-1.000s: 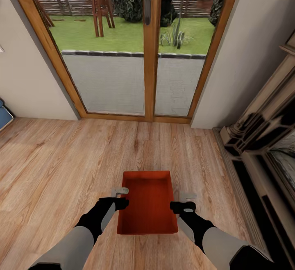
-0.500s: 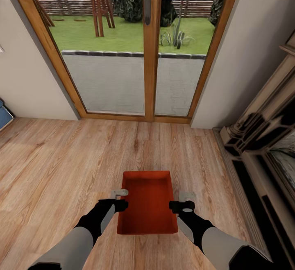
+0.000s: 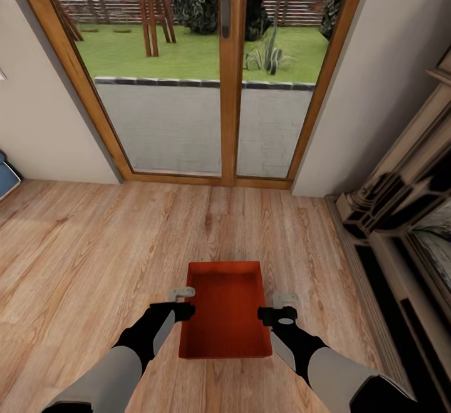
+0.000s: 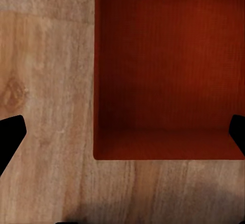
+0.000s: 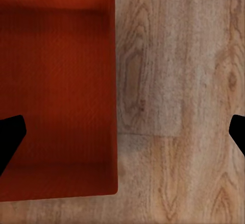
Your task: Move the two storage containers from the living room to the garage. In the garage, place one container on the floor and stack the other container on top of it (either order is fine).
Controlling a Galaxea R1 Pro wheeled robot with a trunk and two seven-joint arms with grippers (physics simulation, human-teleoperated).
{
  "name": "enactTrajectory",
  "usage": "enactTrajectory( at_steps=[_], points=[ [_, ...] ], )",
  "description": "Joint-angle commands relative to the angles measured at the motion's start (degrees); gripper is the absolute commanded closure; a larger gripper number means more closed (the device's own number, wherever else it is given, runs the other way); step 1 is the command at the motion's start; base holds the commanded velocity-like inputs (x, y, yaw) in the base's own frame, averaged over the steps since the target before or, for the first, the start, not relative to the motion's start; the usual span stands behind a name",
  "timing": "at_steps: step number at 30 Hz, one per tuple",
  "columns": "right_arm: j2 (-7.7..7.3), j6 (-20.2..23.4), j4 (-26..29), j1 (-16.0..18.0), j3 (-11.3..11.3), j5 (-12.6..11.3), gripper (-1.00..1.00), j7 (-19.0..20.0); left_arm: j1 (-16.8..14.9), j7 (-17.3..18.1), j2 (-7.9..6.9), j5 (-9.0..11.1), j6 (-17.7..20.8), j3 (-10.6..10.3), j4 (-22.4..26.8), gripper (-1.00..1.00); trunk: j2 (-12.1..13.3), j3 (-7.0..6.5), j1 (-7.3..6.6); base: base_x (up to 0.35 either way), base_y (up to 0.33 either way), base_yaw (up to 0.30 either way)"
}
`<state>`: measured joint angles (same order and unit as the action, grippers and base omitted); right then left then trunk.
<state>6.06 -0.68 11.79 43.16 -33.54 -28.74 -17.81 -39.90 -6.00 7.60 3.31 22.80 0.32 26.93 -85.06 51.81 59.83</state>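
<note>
Bin [image 3: 225,313], lower centre, between both grippers on the wood floor [image 3: 94,256].
Looks rigid, light, smooth-walled; grip long rims. Left gripper [image 3: 185,303] and right gripper [image 3: 275,310] jaws apart, straddling rims.

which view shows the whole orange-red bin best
The head view: the whole storage container sits on the wood floor with all four walls visible. Each wrist view catches one end of it, cropped.
</note>
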Motion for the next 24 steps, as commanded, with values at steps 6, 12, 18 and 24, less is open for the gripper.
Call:
enactTrajectory(
  at_steps=[6,12,18,24],
  points=[
    [-0.28,0.5,0.0,0.0,-0.5,-0.5,-1.00,-0.2,0.0,-0.2,0.19,0.4,0.3,-0.1,1.1,-1.00,0.0,0.04,0.00,0.000,0.000,0.000],
    [-0.29,0.6,0.1,0.0,-0.5,-0.5,-1.00,0.1,0.0,-0.3,0.22,0.3,0.3,-0.1,1.0,-1.00,0.0,0.04,0.00,0.000,0.000,0.000],
    [-0.50,2.3,0.2,0.1,-0.5,-0.6,-1.00,0.1,0.0,-0.3,0.31,0.2,0.4,-0.1,1.0,-1.00,0.0,0.04,0.00,0.000,0.000,0.000],
    [-0.63,2.4,0.8,0.0,-0.5,-0.6,-1.00,0.2,0.0,-1.0,0.44,0.3,0.9,0.0,1.2,-1.00,0.0,0.04,0.00,0.000,0.000,0.000]
  ],
)
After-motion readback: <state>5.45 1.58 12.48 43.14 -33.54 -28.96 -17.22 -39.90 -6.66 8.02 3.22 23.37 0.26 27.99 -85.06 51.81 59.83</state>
